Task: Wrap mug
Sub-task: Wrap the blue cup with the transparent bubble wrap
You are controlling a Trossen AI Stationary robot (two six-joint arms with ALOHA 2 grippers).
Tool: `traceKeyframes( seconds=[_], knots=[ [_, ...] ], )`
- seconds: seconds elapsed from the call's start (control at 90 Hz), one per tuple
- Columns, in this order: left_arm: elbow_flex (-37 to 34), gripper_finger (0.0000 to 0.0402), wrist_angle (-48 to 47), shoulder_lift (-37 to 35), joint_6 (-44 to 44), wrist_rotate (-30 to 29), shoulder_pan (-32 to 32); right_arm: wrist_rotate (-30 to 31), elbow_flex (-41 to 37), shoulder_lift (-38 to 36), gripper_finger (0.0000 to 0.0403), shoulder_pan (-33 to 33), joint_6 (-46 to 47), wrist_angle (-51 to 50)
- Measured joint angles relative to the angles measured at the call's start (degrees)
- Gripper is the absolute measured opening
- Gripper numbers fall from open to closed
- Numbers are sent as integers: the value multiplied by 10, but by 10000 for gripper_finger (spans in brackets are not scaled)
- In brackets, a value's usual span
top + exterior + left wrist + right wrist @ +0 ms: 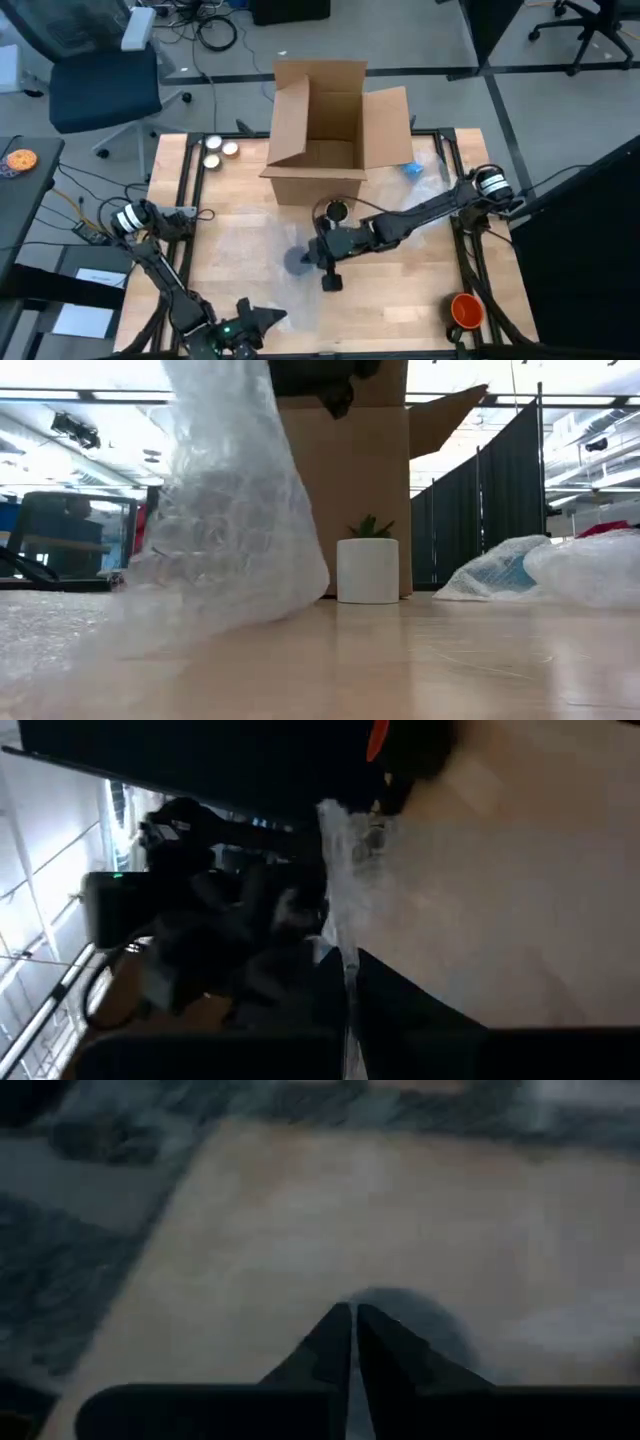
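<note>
**Left hand pinches bubble wrap**

Right hand [312, 255] sits at the centre of the high view, its arm reaching in from the right edge of the frame. In the right wrist view its two dark fingers [335, 1342] are pressed together, with no bubble wrap between them. In the low view the wrap hangs as a tall, clear, crinkled sheet filling the left-centre of the frame and spreading onto the tabletop [400, 290]. A dark round thing [297, 262], likely the mug, lies just left of the hand in the high view, though it is too blurred to be sure.

Behind the hand, toward the top of the high view, stands an open cardboard box [325, 130]. A small white pot with a green plant [367, 565] stands before the box in the low view. An orange object [467, 310] lies at the lower right.

Left hand [265, 320] holds up the bubble wrap at the bottom edge of the high view.
</note>
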Motion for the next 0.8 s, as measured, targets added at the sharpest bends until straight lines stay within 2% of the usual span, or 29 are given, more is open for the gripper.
traceKeyframes(
  seconds=[0.256, 0.411, 0.544, 0.8],
  knots=[
    [0, 0, 22, 0, 10, 6, 8, -3, 0, 58, 0, -9, 2, 51],
    [0, 0, 48, 1, 44, 17, 14, -5, -1, 83, 0, -26, 14, 54],
    [0, 0, 88, 1, 87, 22, 22, -17, 0, 86, 0, -34, 29, 53],
    [0, 0, 172, 1, 88, 14, 48, -45, 0, 80, 0, -35, 26, 57]
  ],
)
